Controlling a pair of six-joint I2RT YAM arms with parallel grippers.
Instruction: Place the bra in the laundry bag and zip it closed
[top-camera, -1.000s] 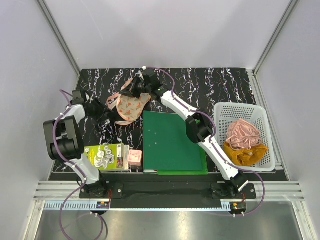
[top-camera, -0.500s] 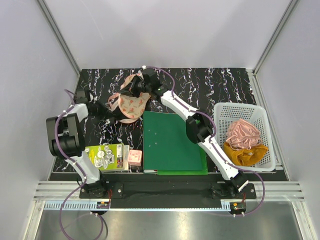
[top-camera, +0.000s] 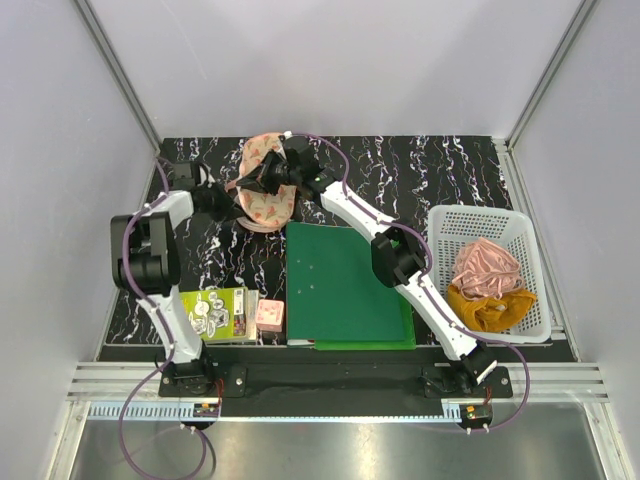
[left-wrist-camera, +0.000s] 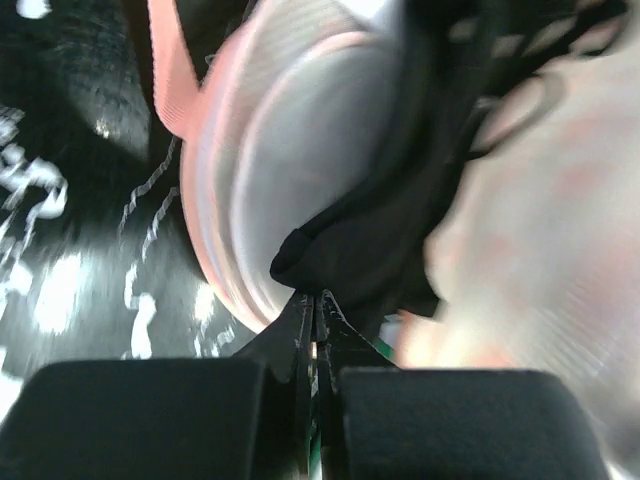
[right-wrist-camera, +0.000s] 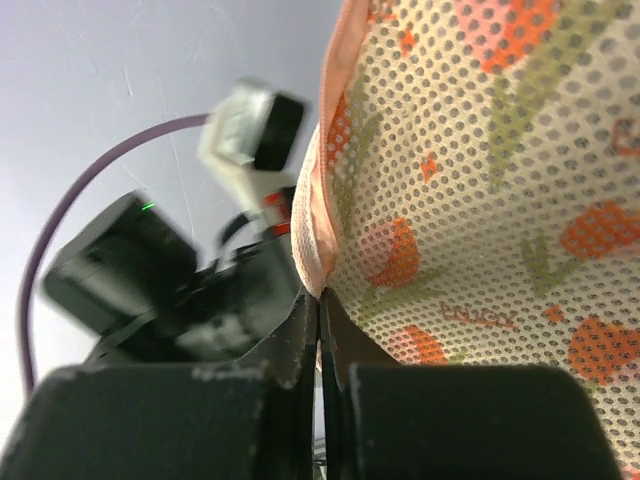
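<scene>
The laundry bag (top-camera: 262, 190), peach-pink mesh with orange-red flowers, stands tipped up at the back of the table. My right gripper (top-camera: 272, 182) is shut on its pink rim (right-wrist-camera: 318, 262), and the printed mesh (right-wrist-camera: 490, 150) fills the right wrist view. My left gripper (top-camera: 228, 198) reaches in from the left. Its jaws are shut, with the tips (left-wrist-camera: 318, 297) pinching the lower edge of the black bra (left-wrist-camera: 372, 245). The bra bunches against the bag's pale inner cup (left-wrist-camera: 290, 150). From above it is mostly hidden by the grippers.
A green board (top-camera: 345, 285) lies in the middle of the marbled black table (top-camera: 440, 170). To the right, a white basket (top-camera: 440, 225) holds a pink cloth (top-camera: 487, 265) and a mustard cloth (top-camera: 490, 308). Near the left arm's base lie a green printed box (top-camera: 212, 312) and a small pink box (top-camera: 269, 315).
My left gripper moved toward the back, to the bag, and closed. The bag shifted slightly backward. The right gripper stayed shut on its rim.
</scene>
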